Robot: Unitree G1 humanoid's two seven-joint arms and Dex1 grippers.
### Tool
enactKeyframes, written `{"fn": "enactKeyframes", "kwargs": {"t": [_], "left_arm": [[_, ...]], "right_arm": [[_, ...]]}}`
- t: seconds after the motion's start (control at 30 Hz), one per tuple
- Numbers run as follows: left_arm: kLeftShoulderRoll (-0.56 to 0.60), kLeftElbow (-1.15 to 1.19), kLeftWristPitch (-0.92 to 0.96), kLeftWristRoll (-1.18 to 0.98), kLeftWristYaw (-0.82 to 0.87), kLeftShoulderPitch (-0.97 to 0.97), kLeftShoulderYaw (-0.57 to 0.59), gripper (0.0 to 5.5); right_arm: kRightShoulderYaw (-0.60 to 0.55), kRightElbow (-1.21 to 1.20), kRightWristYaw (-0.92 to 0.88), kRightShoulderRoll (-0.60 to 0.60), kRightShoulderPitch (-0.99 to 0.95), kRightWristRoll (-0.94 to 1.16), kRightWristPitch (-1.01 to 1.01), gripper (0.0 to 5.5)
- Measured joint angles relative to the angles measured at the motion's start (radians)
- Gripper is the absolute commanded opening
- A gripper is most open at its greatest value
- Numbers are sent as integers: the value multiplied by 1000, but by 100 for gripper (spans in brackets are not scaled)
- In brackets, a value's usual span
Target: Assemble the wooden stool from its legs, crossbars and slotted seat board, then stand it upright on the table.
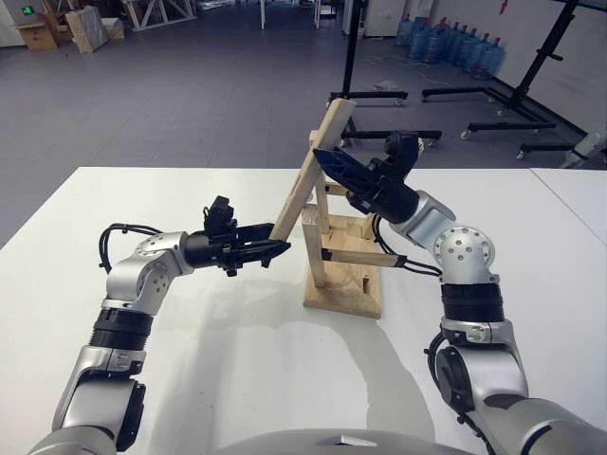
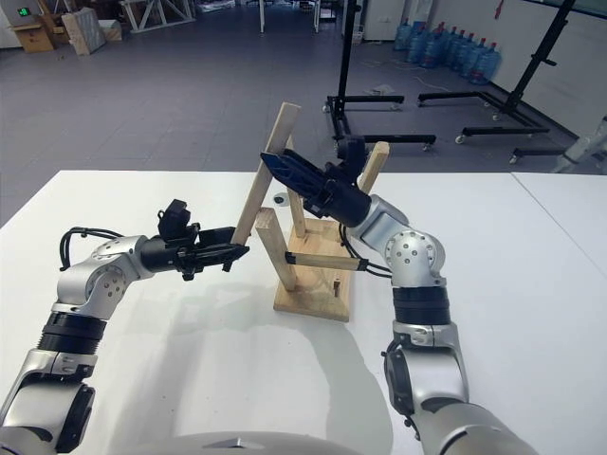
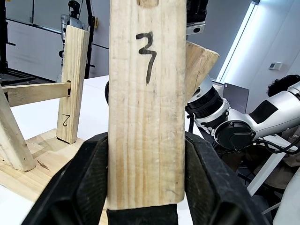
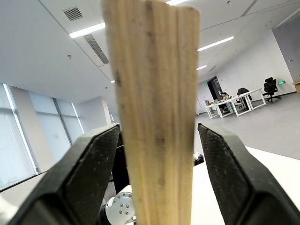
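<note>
Pale wooden leg marked 3 leans over the table's middle, its lower end pinched in my left gripper. My right gripper flanks its upper part, but does not clamp it yet. The seat board lies flat just beside the leg, carrying upright legs and crossbars.

Leg: pale bare wood, unvarnished, matt, grain showing.
Seat board: the same raw pale wood, matt.
Crossbar: raw wood, slightly darker.
Left claw, right claw: matt black plastic, finely textured.
Tabletop: smooth white, faint sheen.
</note>
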Motion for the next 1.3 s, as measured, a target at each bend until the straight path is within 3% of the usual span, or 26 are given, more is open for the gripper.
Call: {"fn": "enactKeyframes", "kwargs": {"t": [0.13, 0.3, 0.47, 0.5, 0.7, 0.8, 1.1, 1.3], "left_arm": [[-3, 0, 13, -1, -9, 0, 0, 205], [-8, 2, 24, -1, -17, 0, 0, 205], [-14, 2, 39, -2, -17, 0, 2, 205], [-15, 3, 39, -1, -14, -2, 2, 241], [-26, 51, 60, 8, 40, -41, 11, 335], [-26, 85, 61, 10, 67, -42, 40, 356], [-14, 84, 63, -11, 100, -26, 143, 356], [-42, 31, 58, -56, 191, 16, 218, 356]], "right_arm": [[0, 46, 41, 0, -23, -22, -5, 306], [-1, 81, 93, 2, -41, -31, -4, 214], [-4, 82, 118, 2, -43, -40, -5, 204], [-6, 82, 121, 3, -43, -43, -6, 204], [-40, 78, 153, 14, -43, -65, -97, 204], [-56, 66, 159, 15, -41, -83, -152, 204], [-182, 19, 175, -164, 4, -97, -191, 204], [-294, 155, 267, -319, 111, -122, -210, 204]]}}
